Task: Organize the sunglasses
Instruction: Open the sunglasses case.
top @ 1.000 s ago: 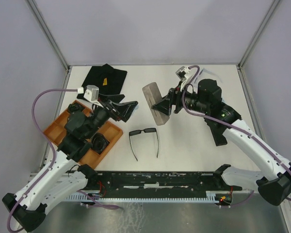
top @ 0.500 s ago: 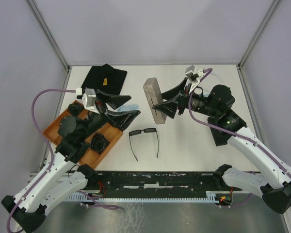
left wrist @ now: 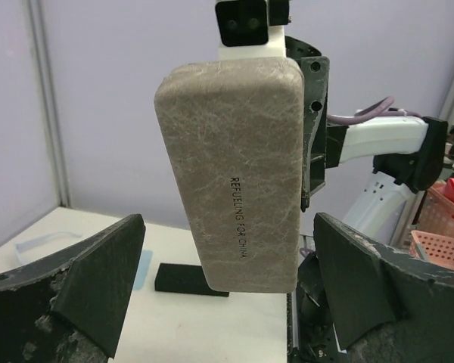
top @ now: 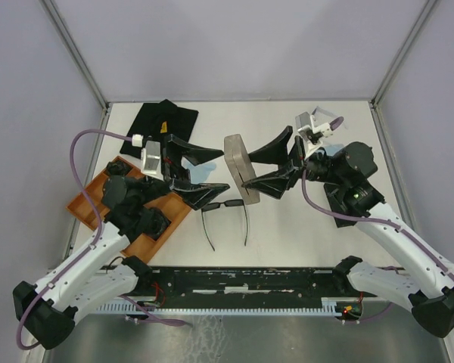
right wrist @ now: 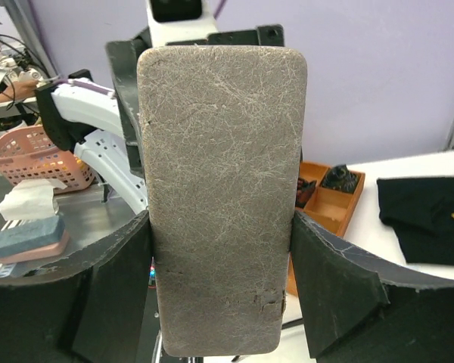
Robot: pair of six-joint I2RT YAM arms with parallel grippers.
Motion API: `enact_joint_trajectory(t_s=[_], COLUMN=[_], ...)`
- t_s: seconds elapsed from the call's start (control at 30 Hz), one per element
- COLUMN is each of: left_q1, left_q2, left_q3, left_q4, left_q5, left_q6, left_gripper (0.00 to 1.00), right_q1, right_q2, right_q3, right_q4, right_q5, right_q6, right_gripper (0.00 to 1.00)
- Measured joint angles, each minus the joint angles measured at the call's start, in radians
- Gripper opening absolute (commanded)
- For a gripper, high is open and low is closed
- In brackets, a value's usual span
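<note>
**Two-arm grasp of a glasses case above the open sunglasses**

The right gripper (top: pixel 248 171) clamps the grey glasses case (left wrist: pixel 234 174) by its two long edges and holds it upright, one broad face turned to each wrist camera. The left gripper (top: pixel 221 172) faces it from the other side with its jaws spread wide. The case lies just beyond the left fingertips (left wrist: pixel 98 280), and a clear gap shows on either side. The black-framed sunglasses (top: pixel 233 204) lie on the table with their arms unfolded, below the case and just nearside of the left gripper's lower finger. No pale-framed pair can be made out.

The step appears to be a second grasp on the case, probably to open it. To do it well, the left gripper should advance squarely until the case sits deep between its pads. It should then close on the long edges at a height clear of the right fingers (right wrist: pixel 329 287). Contact on both pads at once would keep the case from twisting. The case's seam is visible from above as a dark line between its two halves.
</note>
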Motion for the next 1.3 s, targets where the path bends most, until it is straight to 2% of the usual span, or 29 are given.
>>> enact_joint_trajectory(t_s=[0.17, 0.33, 0.83, 1.07, 1.3], left_q1=[0.000, 0.000, 0.000, -0.002, -0.005], left_q2=[0.045, 0.058, 0.115, 0.125, 0.142], left_q3=[0.001, 0.016, 0.044, 0.050, 0.051], left_q4=[0.098, 0.134, 0.169, 0.176, 0.195], left_q5=[0.074, 0.097, 0.064, 0.062, 0.070], left_q6=[-0.024, -0.036, -0.077, -0.093, -0.106], left_gripper=[0.99, 0.99, 0.99, 0.82, 0.60], right_q1=[0.000, 0.000, 0.002, 0.004, 0.006], right_q2=[0.005, 0.024, 0.061, 0.066, 0.068], right_q3=[0.000, 0.000, 0.006, 0.012, 0.014], right_q4=[0.119, 0.168, 0.121, 0.092, 0.068], right_q5=[-0.055, -0.087, -0.091, -0.077, -0.070], right_q6=[0.016, 0.029, -0.008, -0.031, -0.043], right_gripper=[0.00, 0.00, 0.00, 0.00, 0.00])
